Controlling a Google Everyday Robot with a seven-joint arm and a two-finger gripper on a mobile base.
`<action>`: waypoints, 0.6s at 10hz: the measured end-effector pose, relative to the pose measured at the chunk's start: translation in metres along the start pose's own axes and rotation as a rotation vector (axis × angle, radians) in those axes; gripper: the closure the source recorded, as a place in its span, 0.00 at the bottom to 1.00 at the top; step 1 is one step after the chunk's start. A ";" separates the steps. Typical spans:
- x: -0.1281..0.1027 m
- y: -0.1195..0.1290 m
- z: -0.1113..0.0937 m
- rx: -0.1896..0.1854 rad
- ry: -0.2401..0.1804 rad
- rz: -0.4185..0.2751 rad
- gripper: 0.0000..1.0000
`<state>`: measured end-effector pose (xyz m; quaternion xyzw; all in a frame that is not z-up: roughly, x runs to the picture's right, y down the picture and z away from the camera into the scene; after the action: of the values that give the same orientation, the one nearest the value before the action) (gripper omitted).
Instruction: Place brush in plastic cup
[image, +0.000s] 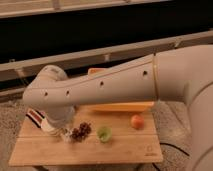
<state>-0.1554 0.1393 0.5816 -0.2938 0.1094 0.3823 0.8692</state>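
The small light-green plastic cup (104, 133) stands upright near the middle of the wooden table (125, 152). My white arm stretches from the right across the view, and its wrist bends down over the table's left part. The gripper (65, 134) hangs high over the table at the left, just left of a dark pine cone (81, 131) and well left of the green cup. The brush is not in view; the arm hides the place under the wrist.
An orange ball (137, 121) lies right of the green cup. A yellow-orange tray (122, 106) sits at the table's back, partly behind the arm. A striped red-white-black cloth (34, 116) and a cream-white cup (48, 126) are at the left.
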 end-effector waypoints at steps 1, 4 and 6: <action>-0.003 -0.017 -0.019 0.013 -0.026 0.041 1.00; 0.000 -0.047 -0.048 0.034 -0.071 0.119 1.00; 0.019 -0.054 -0.056 0.039 -0.070 0.149 1.00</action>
<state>-0.1011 0.0883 0.5517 -0.2542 0.1082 0.4538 0.8472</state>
